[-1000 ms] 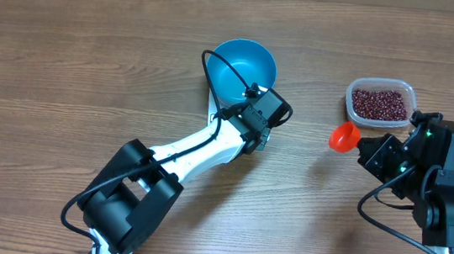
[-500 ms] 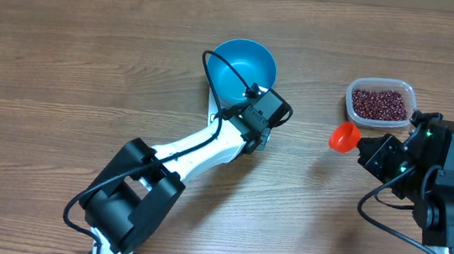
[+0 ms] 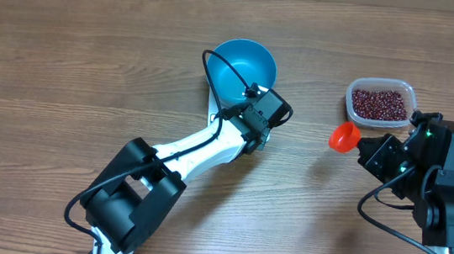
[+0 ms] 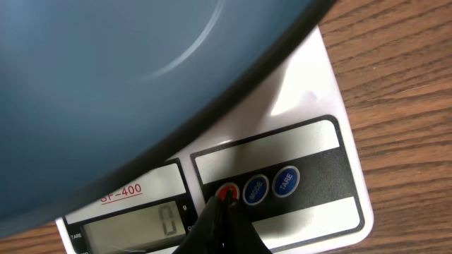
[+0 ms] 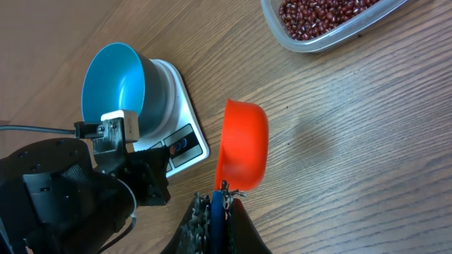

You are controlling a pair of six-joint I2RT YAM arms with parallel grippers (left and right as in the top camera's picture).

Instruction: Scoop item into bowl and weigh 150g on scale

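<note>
From above, the blue bowl [image 3: 246, 64] stands on the white scale [image 3: 212, 102] at the far middle of the desk [image 3: 65, 59], and the left arm [image 3: 208, 146] reaches to it. The beans [image 3: 377, 102] lie in a clear tub [image 3: 351, 96] at the far right. The orange scoop [image 3: 343, 138] hangs just beside the tub, on its near side, and seems empty.

In the left wrist view, the left tool [image 4: 224, 212] is clenched on nothing, with its tip on the red button [image 4: 227, 192]. The display [image 4: 134, 226] reads zero.

In the right wrist view, the right tool [image 5: 220, 197] is clenched on the scoop handle. I judge the scale is being switched on and scooping is not begun. Next the scoop must dip into the beans.
</note>
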